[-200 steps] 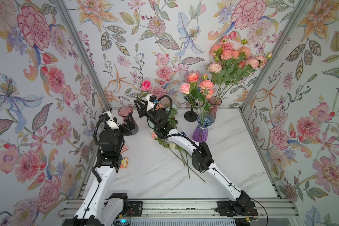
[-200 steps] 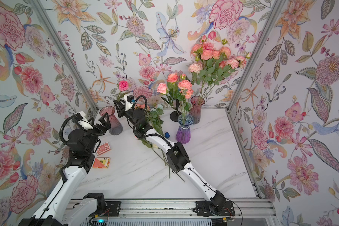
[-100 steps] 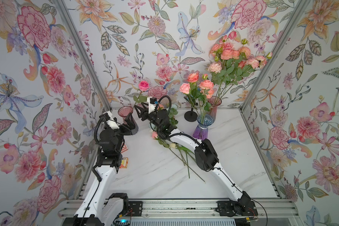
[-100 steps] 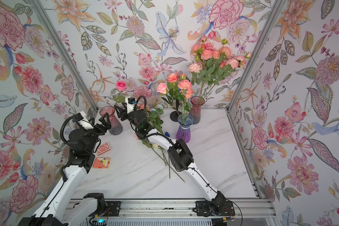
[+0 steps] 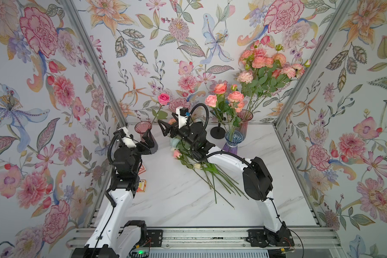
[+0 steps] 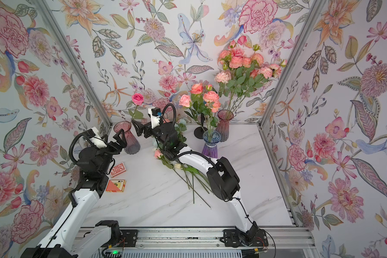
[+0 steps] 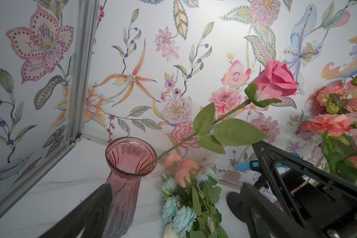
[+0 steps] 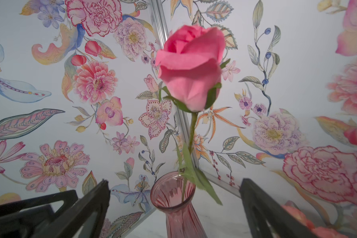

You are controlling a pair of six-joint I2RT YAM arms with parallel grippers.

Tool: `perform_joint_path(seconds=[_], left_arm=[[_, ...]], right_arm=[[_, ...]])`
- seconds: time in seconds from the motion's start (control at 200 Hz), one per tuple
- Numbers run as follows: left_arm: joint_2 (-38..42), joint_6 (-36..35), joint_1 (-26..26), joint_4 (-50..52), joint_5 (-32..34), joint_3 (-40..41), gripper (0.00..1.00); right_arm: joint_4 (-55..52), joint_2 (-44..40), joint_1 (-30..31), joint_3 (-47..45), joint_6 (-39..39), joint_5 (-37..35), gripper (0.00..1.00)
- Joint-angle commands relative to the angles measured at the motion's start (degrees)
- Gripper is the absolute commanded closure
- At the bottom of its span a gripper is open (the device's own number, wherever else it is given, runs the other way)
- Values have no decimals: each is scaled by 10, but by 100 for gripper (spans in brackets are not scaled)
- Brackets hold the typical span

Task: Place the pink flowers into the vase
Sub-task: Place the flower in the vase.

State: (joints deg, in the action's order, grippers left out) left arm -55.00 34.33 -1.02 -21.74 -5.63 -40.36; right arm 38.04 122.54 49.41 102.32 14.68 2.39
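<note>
Right wrist view: hot-pink fabric rose on a leafy green stem (image 8: 191,66) stands in the ribbed pink glass vase (image 8: 179,224), stem leaning on the rim. Right pincer (image 8: 174,184) is wide apart and holds nothing, so the rose stands on its own. The vase sits at the far left corner of the table (image 5: 177,201). Left pincer (image 7: 176,186) is also apart, flanking the vase body, probably to steady it; contact unclear. More pink blooms lie in the loose pile of mixed stems (image 5: 197,166) mid-table under the right arm, tangled with pale-blue and white ones. Blue-violet glass vase of salmon roses (image 5: 231,145) and black stand (image 5: 218,135) crowd the far edge. The rose's leaves could snag a retreat.
</note>
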Motion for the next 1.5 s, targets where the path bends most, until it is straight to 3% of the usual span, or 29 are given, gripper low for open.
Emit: perform_joint_path(seconds=[0.0,0.315,0.535,0.761,0.996,1.121,1.496], left_arm=[[3,-8,8,-1,-1,9,0],[-43,9,5,-5,-51,2,0],[-75,-18,-37,74,-3,-45,0],[-115,-61,-74,141,-11,-144,0],[-93,-103,-97,42,-34,-42,0],[-107,-146,-127,74,-9,-62,0],[-108,-133,-136,81,18,-55,0]], right_arm=[[-17,-65,-4,-67,-20,-20,1],[-241,-223,20,-258,-75,-86,1],[-364,-271,28,-354,-77,-105,1],[-441,-272,23,-383,-57,-61,1],[-480,-241,19,-399,-44,-19,1],[-485,-230,18,-401,-41,-13,3],[-500,-186,5,-383,-33,-8,11]])
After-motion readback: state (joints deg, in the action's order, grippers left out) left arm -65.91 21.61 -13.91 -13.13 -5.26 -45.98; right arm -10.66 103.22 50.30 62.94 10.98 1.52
